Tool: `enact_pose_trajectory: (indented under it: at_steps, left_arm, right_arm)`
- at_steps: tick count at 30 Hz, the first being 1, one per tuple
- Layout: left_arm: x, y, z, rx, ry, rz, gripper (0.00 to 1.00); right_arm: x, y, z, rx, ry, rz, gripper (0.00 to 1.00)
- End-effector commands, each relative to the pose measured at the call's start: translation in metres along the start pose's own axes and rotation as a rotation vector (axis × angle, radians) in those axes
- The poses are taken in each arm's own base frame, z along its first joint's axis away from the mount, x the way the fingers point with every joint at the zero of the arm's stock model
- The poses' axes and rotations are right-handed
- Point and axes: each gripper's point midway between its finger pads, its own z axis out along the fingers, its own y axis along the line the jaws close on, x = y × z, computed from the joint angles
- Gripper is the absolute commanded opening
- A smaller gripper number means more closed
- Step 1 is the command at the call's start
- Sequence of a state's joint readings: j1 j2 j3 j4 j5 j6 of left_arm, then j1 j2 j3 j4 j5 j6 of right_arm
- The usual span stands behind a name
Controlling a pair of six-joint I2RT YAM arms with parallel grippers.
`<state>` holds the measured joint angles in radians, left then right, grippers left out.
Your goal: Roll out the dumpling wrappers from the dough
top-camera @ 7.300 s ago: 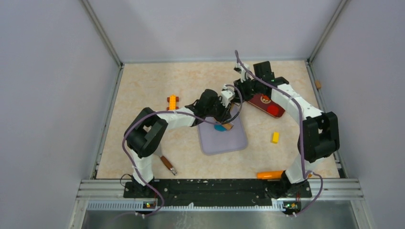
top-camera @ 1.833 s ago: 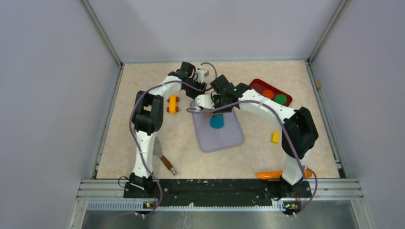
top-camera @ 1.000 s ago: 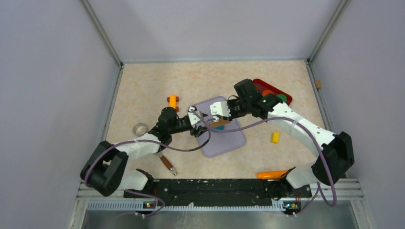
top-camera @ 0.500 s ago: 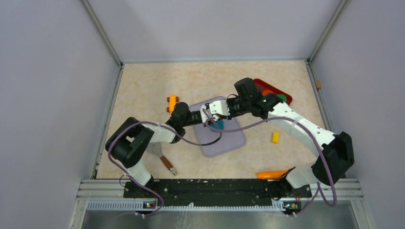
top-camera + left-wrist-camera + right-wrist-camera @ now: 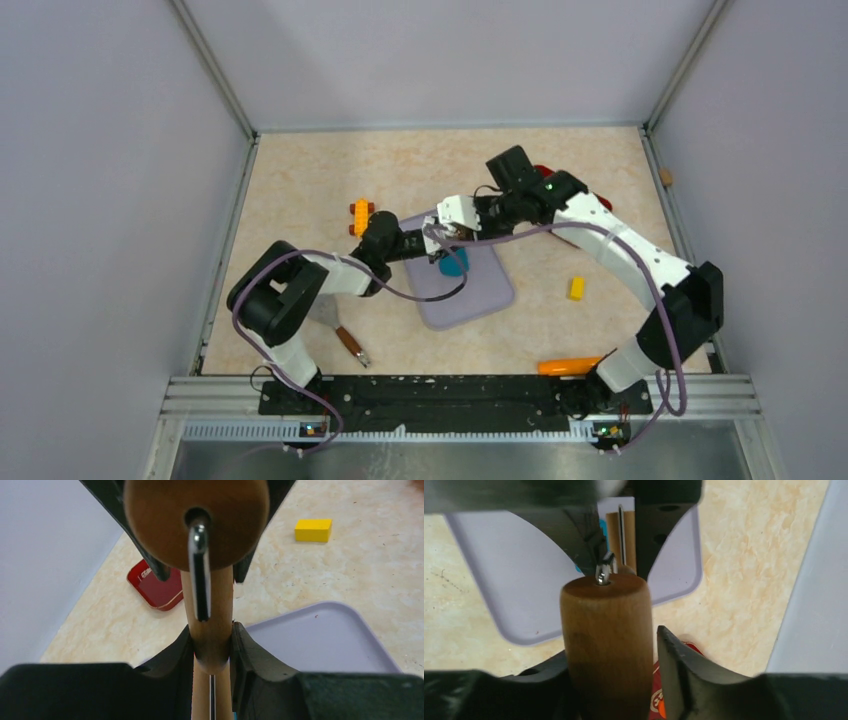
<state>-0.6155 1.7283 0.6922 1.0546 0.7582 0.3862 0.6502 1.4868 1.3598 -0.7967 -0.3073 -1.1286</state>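
Moved: left gripper, now over lavender rectangular mat, clamping tan wooden roller; right gripper: hold unclear. Roll your strokes evenly across teal-blue putty dough, mid-mat.

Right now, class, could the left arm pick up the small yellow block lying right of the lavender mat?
Probably not yet: the left gripper has its jaws shut on the wooden rolling pin, which the right gripper has its open jaws around. The small yellow block itself lies uncovered beyond the lavender mat.

yellow block rt of lavender mat, orange brick left, red tray
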Motion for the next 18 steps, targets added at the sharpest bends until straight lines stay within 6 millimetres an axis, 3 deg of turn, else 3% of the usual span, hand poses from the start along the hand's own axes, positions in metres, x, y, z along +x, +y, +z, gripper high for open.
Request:
enact_pose_trajectory:
  at_steps: [1,4,8,18]
  left_arm:
    - [-0.015,0.004,0.001,0.018,-0.003,-0.038,0.00]
    - [-0.011,-0.002,0.001,0.050,0.040,-0.104,0.00]
    - [-0.011,-0.002,0.001,0.046,0.044,-0.102,0.00]
    - [-0.016,0.001,0.003,0.050,0.039,-0.077,0.00]
  right_arm:
    - [-0.008,-0.005,-0.023,-0.122,0.003,0.144,0.49]
    - [-0.029,-0.011,-0.026,-0.164,-0.059,0.224,0.59]
    - [-0.048,-0.013,-0.021,-0.206,-0.106,0.296,0.60]
    - [-0.048,-0.001,0.004,-0.218,-0.080,0.246,0.54]
